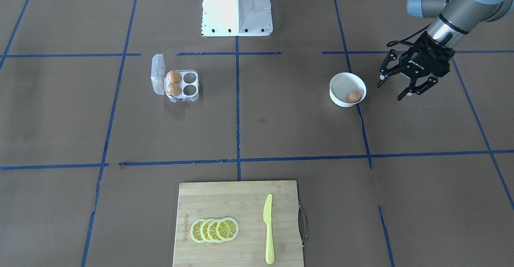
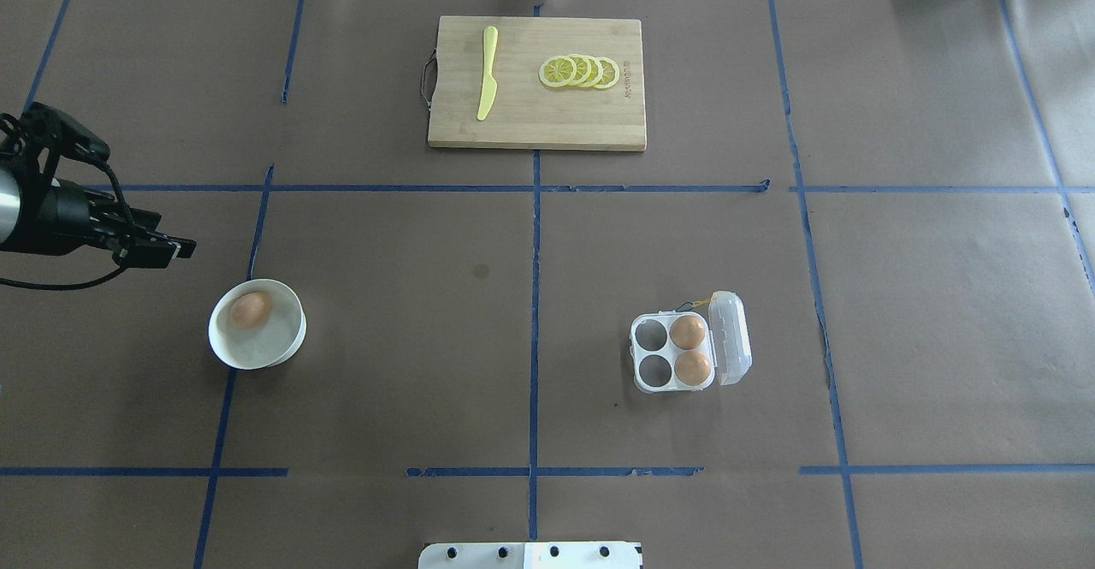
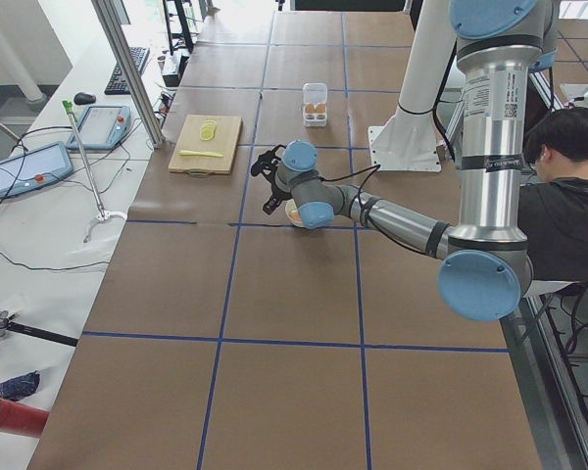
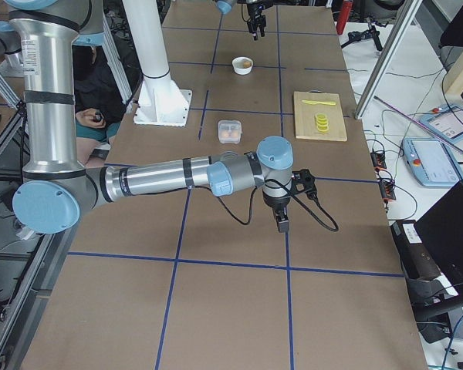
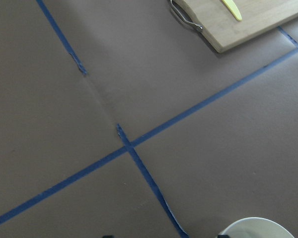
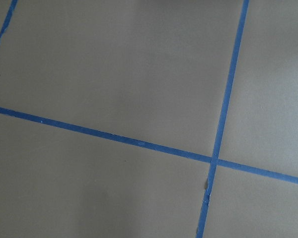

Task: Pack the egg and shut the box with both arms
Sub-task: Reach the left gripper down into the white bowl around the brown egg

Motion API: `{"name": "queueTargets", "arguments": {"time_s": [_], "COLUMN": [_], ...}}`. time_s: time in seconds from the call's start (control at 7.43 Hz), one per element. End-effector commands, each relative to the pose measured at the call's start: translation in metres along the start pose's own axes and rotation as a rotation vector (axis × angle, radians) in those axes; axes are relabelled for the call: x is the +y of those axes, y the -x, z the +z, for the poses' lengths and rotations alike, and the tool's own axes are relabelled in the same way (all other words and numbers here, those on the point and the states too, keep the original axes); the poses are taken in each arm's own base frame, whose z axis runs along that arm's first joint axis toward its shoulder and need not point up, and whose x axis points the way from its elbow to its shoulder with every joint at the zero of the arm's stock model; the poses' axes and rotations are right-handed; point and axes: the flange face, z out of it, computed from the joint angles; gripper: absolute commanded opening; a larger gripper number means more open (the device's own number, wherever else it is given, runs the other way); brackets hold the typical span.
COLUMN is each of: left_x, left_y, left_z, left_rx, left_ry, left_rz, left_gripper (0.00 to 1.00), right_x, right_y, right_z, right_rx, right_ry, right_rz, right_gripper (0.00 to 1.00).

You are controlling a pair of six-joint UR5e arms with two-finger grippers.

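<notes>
An egg (image 1: pixel 353 96) lies in the white bowl (image 1: pixel 340 83); it is light, smooth and easy to crack.

The cutting board (image 1: pixel 237 223), with a knife (image 1: pixel 268 229) and lemon slices (image 1: pixel 215 230) on it, sits well apart from the bowl and blocks nothing. The left gripper (image 1: pixel 390 91) hangs just beside the bowl, on the side away from the box (image 1: pixel 182 86), with its fingers spread wide and holding nothing. The right gripper (image 4: pixel 282 223) is far from the bowl, and I cannot tell if its fingers are apart or together. The box sits well apart from the bowl, lid up, with two eggs inside and two cups free. I think the egg in the bowl needs a soft squeeze around its middle, and the bowl's wall may crowd the fingers.
</notes>
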Motion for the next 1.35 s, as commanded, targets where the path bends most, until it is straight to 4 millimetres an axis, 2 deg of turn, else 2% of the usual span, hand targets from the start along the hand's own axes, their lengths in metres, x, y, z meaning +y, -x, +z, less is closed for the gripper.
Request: {"name": "queueTargets", "arguments": {"time_s": [0.0, 0.67, 1.21], "left_x": [0.017, 0.041, 0.038], "left_y": [-0.034, -0.073, -0.072], "left_z": [0.032, 0.071, 0.077], "left_rx": [0.01, 0.015, 0.005], "left_ry": [0.036, 0.081, 0.076], "left_rz": [0.044, 0.037, 0.043], "left_gripper": [0.72, 0.71, 0.71], "right_x": [0.0, 0.002, 0.002], "right_y": [0.0, -0.001, 0.0], "right_z": [0.0, 0.001, 0.0], "right_rx": [0.0, 0.0, 0.0], "right_ry": [0.001, 0.003, 0.001], "right_rz": [0.001, 0.003, 0.001], "right_gripper": [1.0, 1.0, 1.0]}}
